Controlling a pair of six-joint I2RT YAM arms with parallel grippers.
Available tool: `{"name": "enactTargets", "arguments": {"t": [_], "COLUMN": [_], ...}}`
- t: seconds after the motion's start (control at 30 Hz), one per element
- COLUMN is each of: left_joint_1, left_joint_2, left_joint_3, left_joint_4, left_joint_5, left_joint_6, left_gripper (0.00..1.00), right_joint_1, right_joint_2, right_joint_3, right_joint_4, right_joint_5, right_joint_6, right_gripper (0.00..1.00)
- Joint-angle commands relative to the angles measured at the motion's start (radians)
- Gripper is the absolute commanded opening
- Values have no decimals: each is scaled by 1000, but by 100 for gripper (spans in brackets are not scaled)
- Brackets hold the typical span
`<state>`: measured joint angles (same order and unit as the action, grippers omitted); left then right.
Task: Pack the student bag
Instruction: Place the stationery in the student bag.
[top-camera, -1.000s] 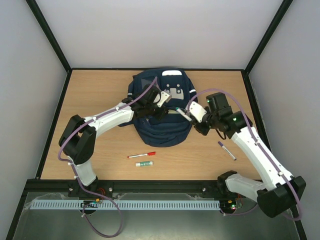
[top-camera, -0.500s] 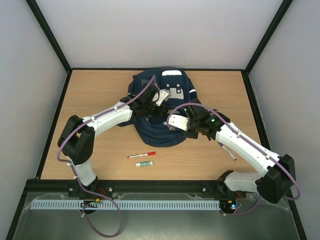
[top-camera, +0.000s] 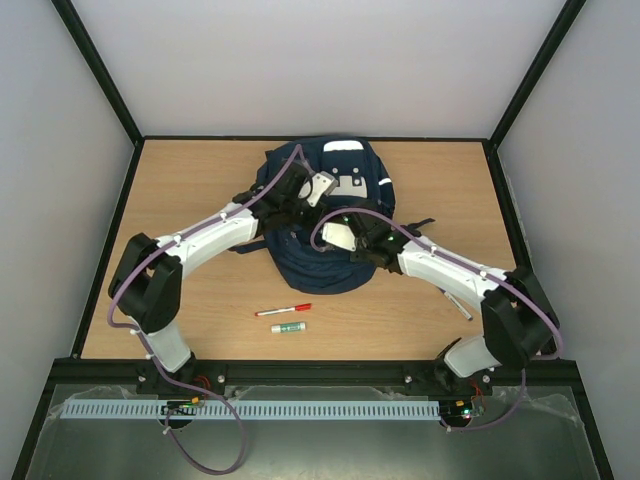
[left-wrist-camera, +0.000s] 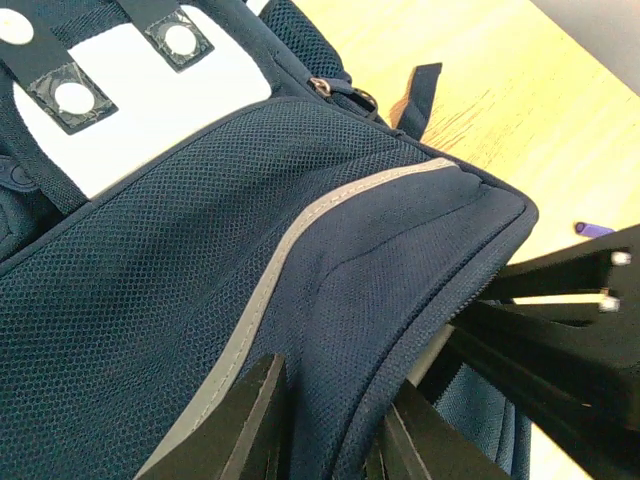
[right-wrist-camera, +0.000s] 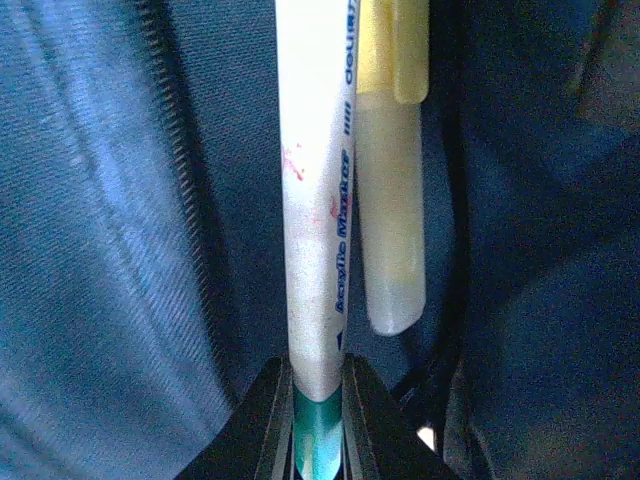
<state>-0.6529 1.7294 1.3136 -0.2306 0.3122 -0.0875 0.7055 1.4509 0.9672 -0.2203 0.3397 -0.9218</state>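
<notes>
Two arms reach in over the student bag (top-camera: 315, 265). It lies flat on the far middle of the table (top-camera: 200, 180), front face up, with its white patch (left-wrist-camera: 150, 100) and snaps toward the far edge.

My left gripper (left-wrist-camera: 335, 445) is clamped on a fold of the bag's navy mesh at the lip of the opening, next to the grey reflective strip (left-wrist-camera: 260, 300). Its fingers (left-wrist-camera: 262, 425) sit close together with cloth bunched between them.

My right gripper (right-wrist-camera: 316, 405) is pinched on the teal end of a white marker (right-wrist-camera: 315, 200), and the fingers (right-wrist-camera: 268, 415) press both sides of the barrel. The marker points away from the wrist into dark blue fabric. A yellow highlighter (right-wrist-camera: 392, 220) lies just beside it, parallel, and I can't tell whether they touch. Zip teeth (right-wrist-camera: 190, 210) run along the left of that view, so the marker is at or inside the bag's opening. How deep it sits I cannot tell.

Loose on the near side of the table, apart from the bag, are a red pen (top-camera: 283, 310) and, just beside it on the near side, a green-and-white stick (top-camera: 288, 327). A purple pen (left-wrist-camera: 593, 229) lies on the wood to the right of the bag, partly under my right arm in the top view.
</notes>
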Motion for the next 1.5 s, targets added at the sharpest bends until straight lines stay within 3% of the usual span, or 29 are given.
{"name": "enactTargets", "arguments": {"t": [0.0, 0.13, 0.3, 0.43, 0.57, 1.07, 1.27, 1.47], "left_joint_1": [8, 12, 13, 16, 18, 22, 25, 25], "left_joint_2": [-57, -62, -66, -66, -63, -53, -49, -56], "left_joint_3": [7, 4, 3, 3, 3, 7, 10, 18], "left_joint_4": [80, 82, 82, 80, 80, 74, 73, 71], "left_joint_5": [65, 71, 68, 65, 68, 60, 59, 78], "left_joint_6": [-37, -41, -41, -42, -46, -50, -52, -63], "left_gripper": [23, 23, 23, 23, 23, 23, 24, 24], "right_joint_1": [6, 6, 5, 6, 6, -17, -123, -294], "right_joint_2": [61, 112, 155, 140, 106, -211, -243, -206], "right_joint_3": [-12, -14, -21, -21, -32, -3, -12, -99], "right_joint_4": [147, 229, 330, 343, 316, -185, -345, -432], "right_joint_5": [87, 130, 181, 184, 170, -164, -360, -373], "right_joint_6": [-38, -66, -80, -56, -35, 343, 527, 514], "right_gripper": [4, 6, 18, 30, 34, 46, 51, 62]}}
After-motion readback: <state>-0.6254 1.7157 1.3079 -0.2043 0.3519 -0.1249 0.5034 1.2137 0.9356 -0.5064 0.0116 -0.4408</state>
